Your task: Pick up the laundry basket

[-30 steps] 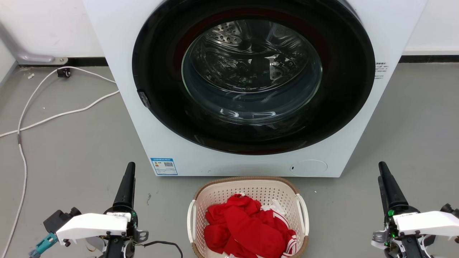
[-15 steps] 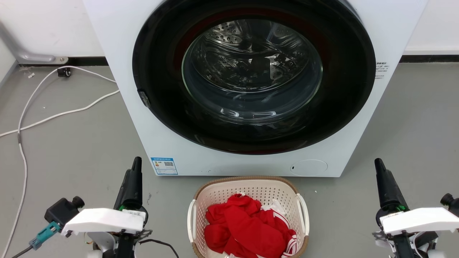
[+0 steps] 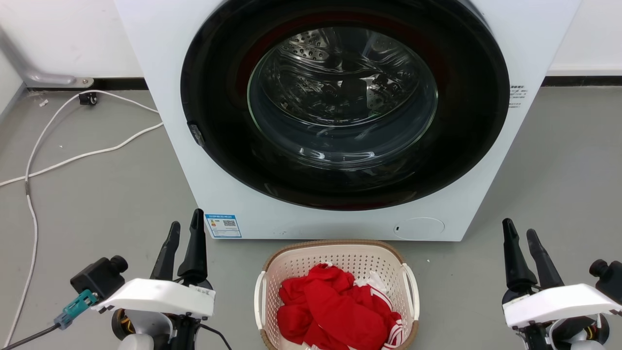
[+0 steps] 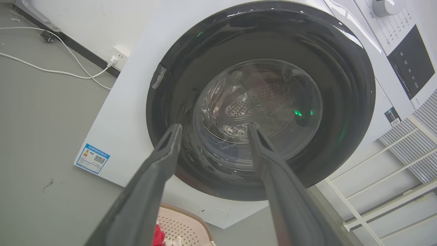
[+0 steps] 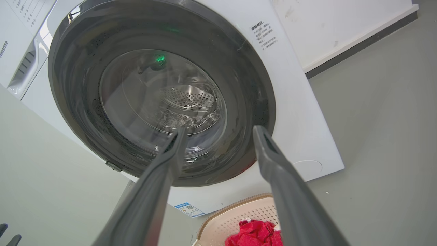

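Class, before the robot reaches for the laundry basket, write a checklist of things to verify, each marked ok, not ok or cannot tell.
1. Left pincer open: ok, fingers apart.
2. Right pincer open: ok, fingers apart.
3. Cream perforated plastic laundry basket with brown rim upright on grey floor: ok.
4. White side handles uncovered: ok; red clothes lie inside.
5. Pincers at the handles: not ok; both stand off to the basket's sides.
6. Basket's near end free: cannot tell; head view cuts it off.

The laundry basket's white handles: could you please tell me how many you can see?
2: the left handle and the right handle, on opposite side walls of the laundry basket; none looks hidden.
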